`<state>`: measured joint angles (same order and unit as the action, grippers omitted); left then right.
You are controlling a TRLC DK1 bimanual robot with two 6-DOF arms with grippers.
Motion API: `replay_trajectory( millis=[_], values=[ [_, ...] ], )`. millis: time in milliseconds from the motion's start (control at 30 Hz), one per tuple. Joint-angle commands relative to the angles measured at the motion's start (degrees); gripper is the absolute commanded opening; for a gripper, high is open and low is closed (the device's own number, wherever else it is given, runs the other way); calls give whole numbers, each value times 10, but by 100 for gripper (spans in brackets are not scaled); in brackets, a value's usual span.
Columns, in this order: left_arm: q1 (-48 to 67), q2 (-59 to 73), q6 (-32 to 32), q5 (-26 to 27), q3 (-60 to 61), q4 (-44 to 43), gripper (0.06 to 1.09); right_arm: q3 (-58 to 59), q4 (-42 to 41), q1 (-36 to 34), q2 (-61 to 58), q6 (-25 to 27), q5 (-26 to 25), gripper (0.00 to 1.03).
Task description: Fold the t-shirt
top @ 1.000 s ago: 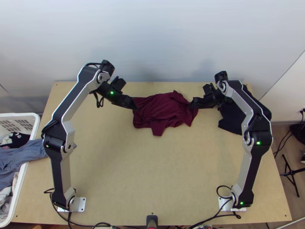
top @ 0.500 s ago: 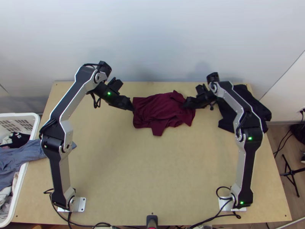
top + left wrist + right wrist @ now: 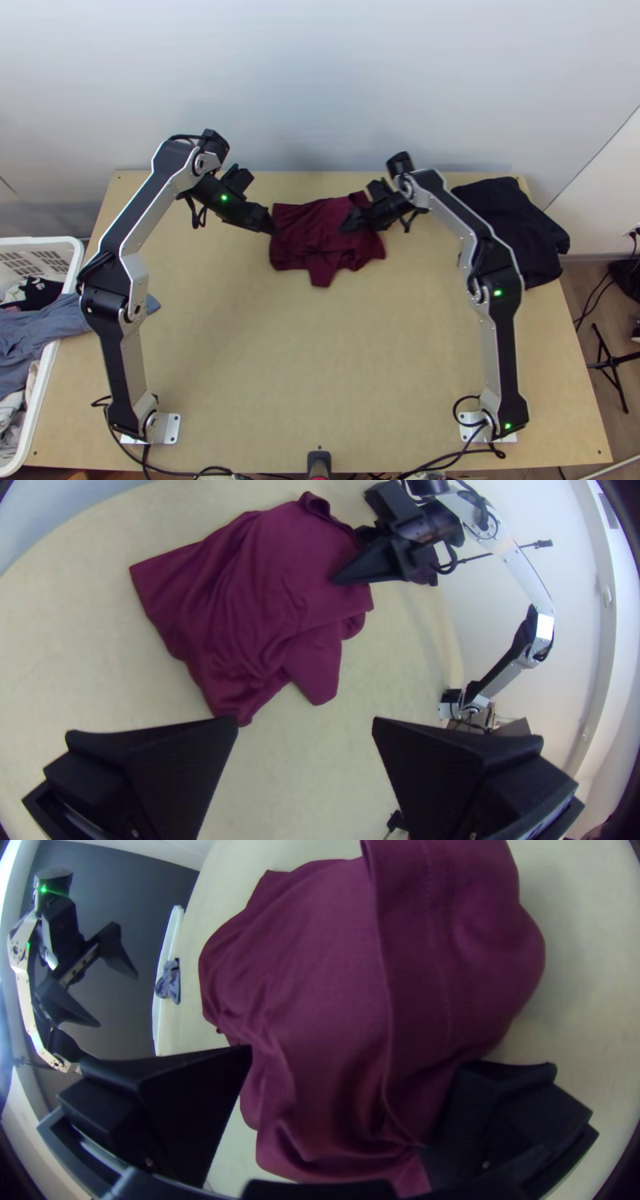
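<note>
Wooden table point(image 3: 320, 360) beside pale wall point(image 3: 320, 80) bears maroon t-shirt point(image 3: 308, 238).

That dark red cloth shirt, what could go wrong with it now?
The dark red cloth shirt lies bunched, so a fold might come out crooked. The black right gripper is open at the wrinkled cloth, so closing could pinch several layers together.

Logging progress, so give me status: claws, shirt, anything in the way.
Left claw open, at t-shirt's left edge. Right claw open, over its right side. T-shirt rumpled. Dark cloth off to the right, clear of it.
</note>
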<state>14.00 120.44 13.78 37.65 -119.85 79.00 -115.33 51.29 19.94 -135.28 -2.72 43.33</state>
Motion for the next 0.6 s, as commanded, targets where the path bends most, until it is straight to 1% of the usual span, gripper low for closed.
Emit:
replay_trajectory(
  millis=[0, 33, 100, 133, 167, 200, 233, 267, 300, 400, 567],
  values=[
    [-7, -23, 7, -12, 37, -5, 104, -66, -2, 47, -56, -30, 8, 91],
    [-11, -28, 7, -15, 45, -6, 104, -76, -7, 48, -65, -38, 7, 86],
    [-17, -37, 13, -16, 60, -7, 104, -83, -40, 48, -75, -69, 4, 67],
    [-21, -43, 14, -17, 69, -10, 104, -83, -60, 48, -80, -89, -3, 56],
    [-25, -50, 14, -18, 80, -13, 104, -83, -73, 48, -83, -95, -4, 44],
    [-29, -56, 15, -18, 89, -17, 104, -83, -87, 48, -85, -96, -11, 29],
    [-34, -60, 15, -18, 98, -20, 104, -82, -102, 48, -87, -105, -15, 16],
    [-37, -64, 16, -18, 105, -21, 104, -80, -112, 47, -88, -111, -15, 5],
    [-42, -68, 17, -18, 113, -22, 104, -81, -115, 46, -88, -120, -14, 3],
    [-49, -83, 17, -18, 133, -31, 104, -75, -110, 48, -73, -127, -13, 3],
    [-63, -104, 15, -20, 154, -51, 104, -45, -109, 61, 25, -117, -14, 3]
  ],
)
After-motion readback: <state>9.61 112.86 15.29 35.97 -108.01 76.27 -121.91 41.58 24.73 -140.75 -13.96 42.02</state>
